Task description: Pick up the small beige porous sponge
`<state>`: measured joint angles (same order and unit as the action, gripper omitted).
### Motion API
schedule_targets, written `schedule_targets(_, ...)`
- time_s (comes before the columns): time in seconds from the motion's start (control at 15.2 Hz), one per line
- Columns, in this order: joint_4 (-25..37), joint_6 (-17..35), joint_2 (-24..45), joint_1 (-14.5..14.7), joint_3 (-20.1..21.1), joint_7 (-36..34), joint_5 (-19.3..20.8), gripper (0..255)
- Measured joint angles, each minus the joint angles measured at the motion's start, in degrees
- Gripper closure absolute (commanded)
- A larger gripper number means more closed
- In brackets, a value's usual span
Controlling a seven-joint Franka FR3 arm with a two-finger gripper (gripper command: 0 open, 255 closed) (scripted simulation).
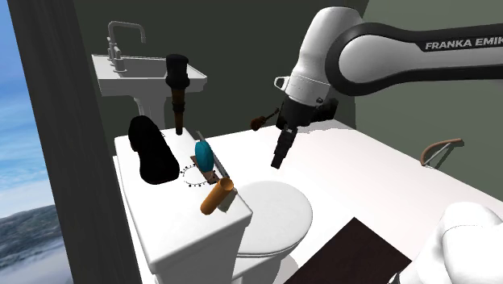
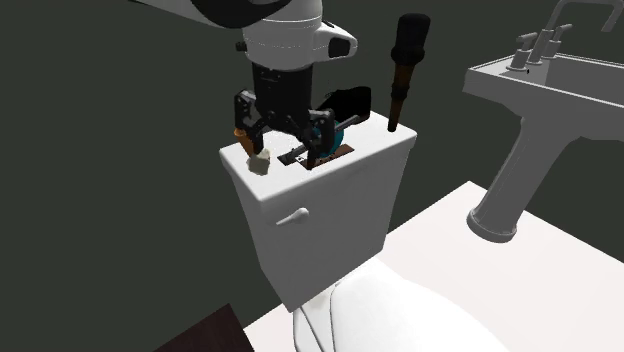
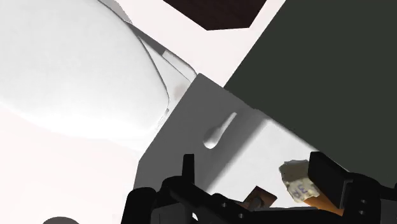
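The small beige sponge [image 2: 258, 160] lies on the corner of the white toilet tank lid [image 2: 370, 150], beside an orange cylinder [image 1: 216, 196]. My black gripper [image 1: 279, 158] hangs open in front of the tank, above the shut toilet lid [image 1: 278, 214], with nothing between its fingers. In the second exterior view the gripper [image 2: 287, 140] stands between the camera and the tank top. In the wrist view the gripper [image 3: 256, 164] has its fingers apart. There the sponge [image 3: 296, 177] shows just inside one finger, farther off on the tank and untouched.
On the tank stand a black lump [image 1: 151, 149], an upright dark brush [image 1: 177, 81] and a teal object [image 1: 205, 153] on a small tray. A flush lever [image 2: 292, 215] is on the tank front. A pedestal sink [image 1: 137, 77] stands behind; a dark mat [image 1: 355, 254] lies on the floor.
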<state>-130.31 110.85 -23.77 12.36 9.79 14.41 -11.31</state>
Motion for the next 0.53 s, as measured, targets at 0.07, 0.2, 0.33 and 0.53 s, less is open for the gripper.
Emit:
schedule_targets(0.07, 0.5, 1.0, 1.2, 0.5, 0.4, 0.7, -0.2, 0)
schedule_targets(0.2, 1.5, 2.9, 3.2, 1.8, 1.7, 1.4, -0.8, 0)
schedule_targets(0.33, 2.9, 5.0, 5.8, 3.1, 3.2, 1.9, -1.2, 0)
schedule_targets(0.53, 5.4, 7.1, 9.2, 4.8, 5.0, 2.9, -1.4, 0)
